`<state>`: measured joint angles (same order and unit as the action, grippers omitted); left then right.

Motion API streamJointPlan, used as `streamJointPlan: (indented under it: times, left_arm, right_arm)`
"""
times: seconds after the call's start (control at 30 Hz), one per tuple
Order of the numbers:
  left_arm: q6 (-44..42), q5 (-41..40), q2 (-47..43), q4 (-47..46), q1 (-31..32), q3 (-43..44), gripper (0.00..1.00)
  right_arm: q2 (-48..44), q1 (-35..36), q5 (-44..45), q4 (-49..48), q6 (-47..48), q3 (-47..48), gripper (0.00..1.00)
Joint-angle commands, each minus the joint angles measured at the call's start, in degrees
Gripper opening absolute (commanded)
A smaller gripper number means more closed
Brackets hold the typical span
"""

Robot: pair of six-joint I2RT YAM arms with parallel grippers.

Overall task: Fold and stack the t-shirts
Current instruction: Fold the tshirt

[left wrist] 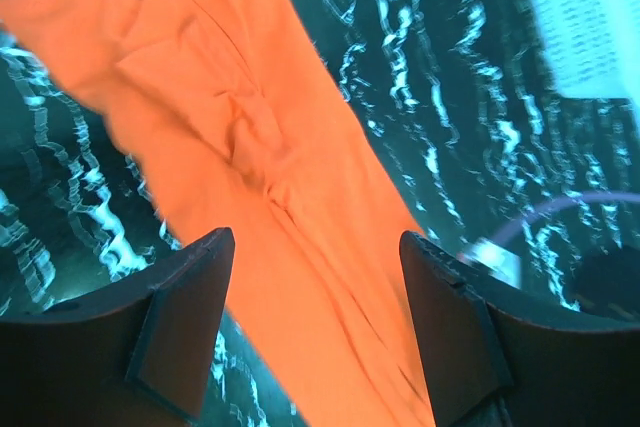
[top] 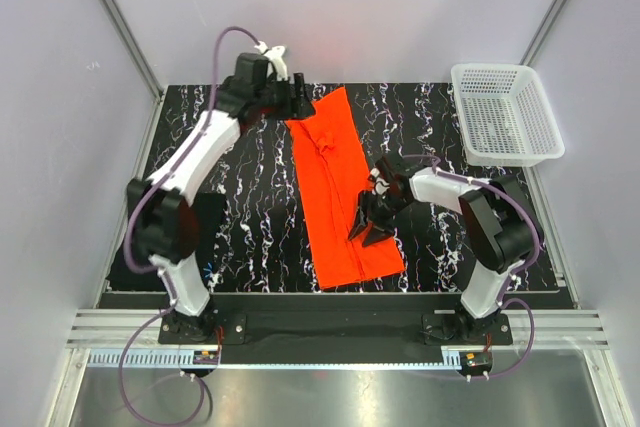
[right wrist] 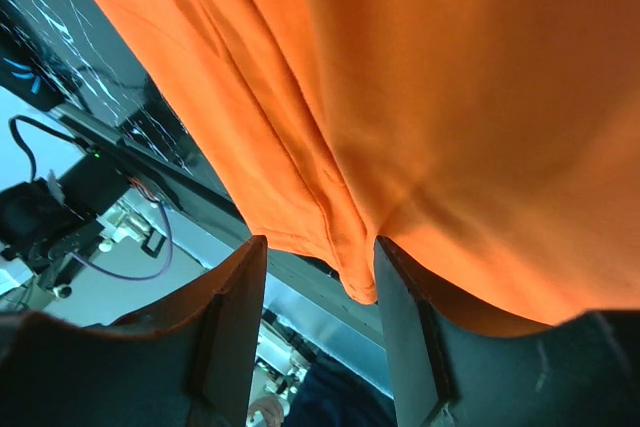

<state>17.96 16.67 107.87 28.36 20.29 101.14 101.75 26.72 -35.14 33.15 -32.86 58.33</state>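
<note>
Presently the orange-red t-shirt (top: pixel 335 177) is laid across the counter (top: pixel 250 227), far edge to near. The jaws of the left gripper (top: pixel 299 100) and the right gripper (top: pixel 364 236) are parted.

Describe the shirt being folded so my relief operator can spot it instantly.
Find the black, white-veined mat. Down its middle lies a long folded strip of cloth, the t-shirt. It alone is vivid orange-red; the basket at the far right corner is white mesh.
</note>
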Motion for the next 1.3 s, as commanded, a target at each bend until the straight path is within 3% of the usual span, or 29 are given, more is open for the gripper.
streamJointPlan:
  times: [0.0,0.1,0.27,0.57,0.8,0.97,1.27]
  left_arm:
    - [-0.56,-2.61,-8.89,-0.94,-0.25,-10.92,0.72]
    - [0.76,-0.94,-17.15,-1.29,-0.08,-22.1,0.72]
    - [1.38,-0.05,-32.25,-0.76,-0.17,-39.32,0.72]
    - [8.49,2.4,-51.52,5.92,-0.17,-54.45,0.71]
    - [13.24,8.82,-52.95,5.13,0.97,-63.26,0.69]
    - [22.53,6.98,-50.31,5.04,0.89,-67.73,0.68]
    - [30.73,9.09,-48.29,-7.6,0.89,-80.13,0.64]
  right_arm:
    - [-1.21,2.11,1.56,-2.28,-0.36,-0.14,0.54]
    - [0.72,3.42,3.05,-4.13,-3.51,-0.23,0.54]
    - [5.55,5.09,-0.02,-16.79,-14.85,-1.91,0.54]
    - [8.2,12.39,2.78,-20.14,-25.23,8.47,0.55]
    - [-3.2,12.48,8.06,-14.69,-22.53,3.03,0.57]
    - [-11.3,12.39,10.61,-8.46,-15.93,-3.82,0.58]
    - [-22.56,10.11,11.93,-6.25,-13.72,-17.36,0.51]
